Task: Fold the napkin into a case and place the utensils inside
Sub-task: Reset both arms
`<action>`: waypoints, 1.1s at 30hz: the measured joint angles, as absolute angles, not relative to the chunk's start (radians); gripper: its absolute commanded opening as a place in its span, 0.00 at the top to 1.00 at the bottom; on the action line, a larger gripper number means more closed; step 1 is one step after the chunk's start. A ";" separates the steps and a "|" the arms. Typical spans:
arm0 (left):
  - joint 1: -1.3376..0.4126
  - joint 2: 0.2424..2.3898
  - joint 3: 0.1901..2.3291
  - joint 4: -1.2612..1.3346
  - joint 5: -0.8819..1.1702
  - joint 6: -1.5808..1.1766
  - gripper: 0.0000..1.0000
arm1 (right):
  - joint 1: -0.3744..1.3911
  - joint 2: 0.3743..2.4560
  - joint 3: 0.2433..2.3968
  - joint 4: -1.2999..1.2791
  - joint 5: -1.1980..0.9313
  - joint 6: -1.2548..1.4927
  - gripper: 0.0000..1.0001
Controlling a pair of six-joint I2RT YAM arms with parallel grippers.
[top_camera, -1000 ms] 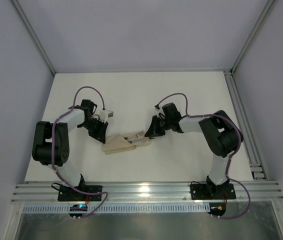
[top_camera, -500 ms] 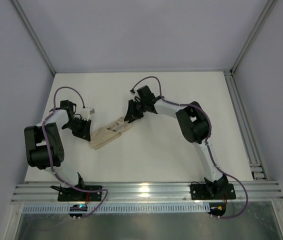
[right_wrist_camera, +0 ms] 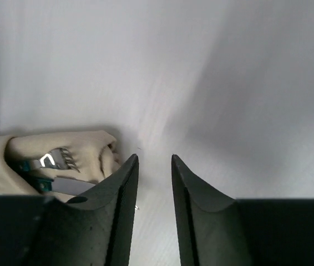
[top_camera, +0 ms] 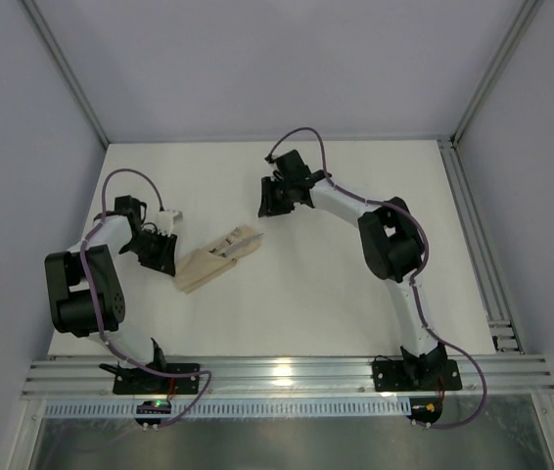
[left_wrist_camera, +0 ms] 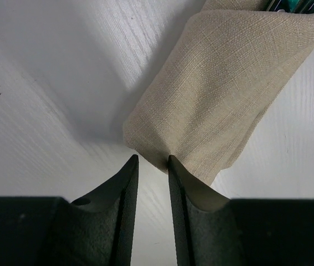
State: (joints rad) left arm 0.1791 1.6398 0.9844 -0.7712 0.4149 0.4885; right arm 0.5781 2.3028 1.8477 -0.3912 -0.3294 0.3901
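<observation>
The left claw (left_wrist_camera: pixel 150 160), black and two-fingered, stood narrowly parted at the bottom centre of its own view, with white board showing through the gap. Its tips sat right at the nearest corner of the cloth, and it looked to be gripping nothing. That cloth was the case (left_wrist_camera: pixel 218 100), a beige-tan woven napkin folded into a long tapering packet that ran off toward the upper right of the frame. The right claw (right_wrist_camera: pixel 154 158) was parted somewhat wider over bare surface and held nothing; the packet's open mouth lay at the lower left of its view. There the utensils (right_wrist_camera: pixel 62 159), teal-handled with silver metal ends, lay tucked inside, the fork tines showing.

By my judgement the loading was done, but the work on the packet was not yet finished. In the overhead view the packet lay left of centre on the white table (top_camera: pixel 355 294), well apart from every edge. The right claw was close to the far edge at upper centre, and the left arm was near the left edge. The aluminium rail (top_camera: pixel 473 225) on the right was well away, with open board at centre and lower right.
</observation>
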 measured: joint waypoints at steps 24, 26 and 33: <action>0.179 1.611 0.951 -0.822 0.348 0.506 0.70 | 0.776 2.255 1.804 -0.622 0.233 0.208 0.96; 0.179 1.611 0.951 -0.822 0.348 0.506 0.70 | 0.791 2.259 1.813 -0.627 0.247 0.206 0.96; 0.179 1.611 0.949 -0.822 0.348 0.508 0.70 | 0.819 2.300 1.890 -0.656 0.270 0.185 0.96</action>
